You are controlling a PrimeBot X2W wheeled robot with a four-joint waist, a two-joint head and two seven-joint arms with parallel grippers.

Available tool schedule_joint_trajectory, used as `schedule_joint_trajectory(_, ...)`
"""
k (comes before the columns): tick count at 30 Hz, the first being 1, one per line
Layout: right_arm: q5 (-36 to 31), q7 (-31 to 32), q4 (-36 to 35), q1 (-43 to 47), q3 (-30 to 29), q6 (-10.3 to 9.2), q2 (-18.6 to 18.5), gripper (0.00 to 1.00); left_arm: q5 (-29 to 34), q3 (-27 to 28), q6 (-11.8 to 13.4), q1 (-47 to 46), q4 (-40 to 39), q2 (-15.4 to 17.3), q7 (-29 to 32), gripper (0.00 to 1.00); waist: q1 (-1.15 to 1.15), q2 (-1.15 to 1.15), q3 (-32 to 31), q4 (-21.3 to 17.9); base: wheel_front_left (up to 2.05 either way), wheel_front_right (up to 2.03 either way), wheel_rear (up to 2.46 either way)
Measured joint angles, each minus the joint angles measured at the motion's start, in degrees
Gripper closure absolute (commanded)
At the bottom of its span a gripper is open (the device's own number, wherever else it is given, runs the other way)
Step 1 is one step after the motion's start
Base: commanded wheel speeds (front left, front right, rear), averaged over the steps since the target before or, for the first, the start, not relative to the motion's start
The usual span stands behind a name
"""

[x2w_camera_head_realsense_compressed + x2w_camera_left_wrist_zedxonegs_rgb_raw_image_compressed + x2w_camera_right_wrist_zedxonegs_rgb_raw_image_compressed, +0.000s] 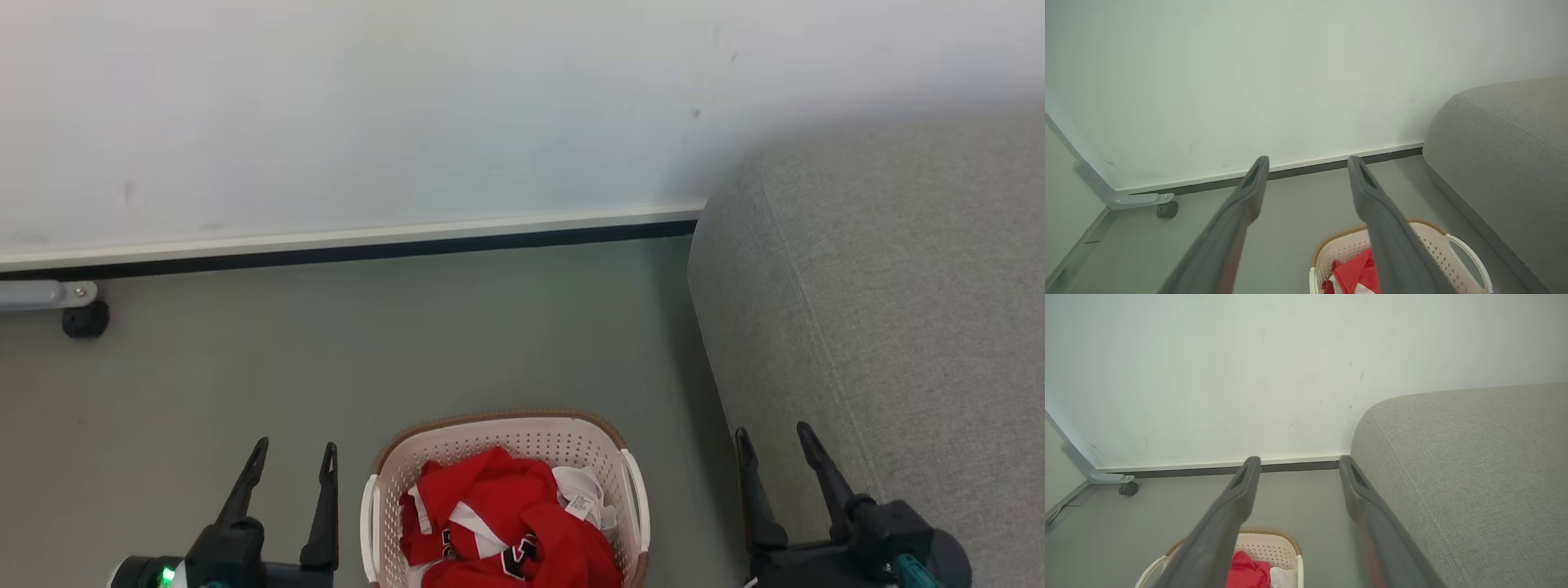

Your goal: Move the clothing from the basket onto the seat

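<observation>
The cream perforated basket (506, 433) with a brown rim stands on the floor at the bottom middle of the head view. Crumpled red clothing (498, 514) with white panels, dark lettering and a white tag lies inside it. The grey seat (890, 310) fills the right side, just right of the basket. My left gripper (295, 453) hangs open to the basket's left, holding nothing. My right gripper (774, 438) is open in front of the seat's near corner, also holding nothing. The basket (1437, 245) and clothing (1355, 271) show low in the left wrist view, and the basket (1267, 541) low in the right wrist view.
A white wall (408, 106) with a dark baseboard strip (367, 249) runs across the back. A pale metal leg with a black caster (84, 319) stands at the far left by the wall. Grey floor (408, 343) spreads between the wall and the basket.
</observation>
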Motion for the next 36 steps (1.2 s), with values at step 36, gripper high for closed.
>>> schedule_joint_trajectory(36, -5.17, -0.23, -10.76, -19.78, -3.09, -0.57, -0.24, 0.0, 5.33, -12.3, -7.04, -25.09, 23.1, -4.0, 5.92, 0.0, 0.01, 0.01, 27.71, -6.16, 0.0, 0.0, 0.0)
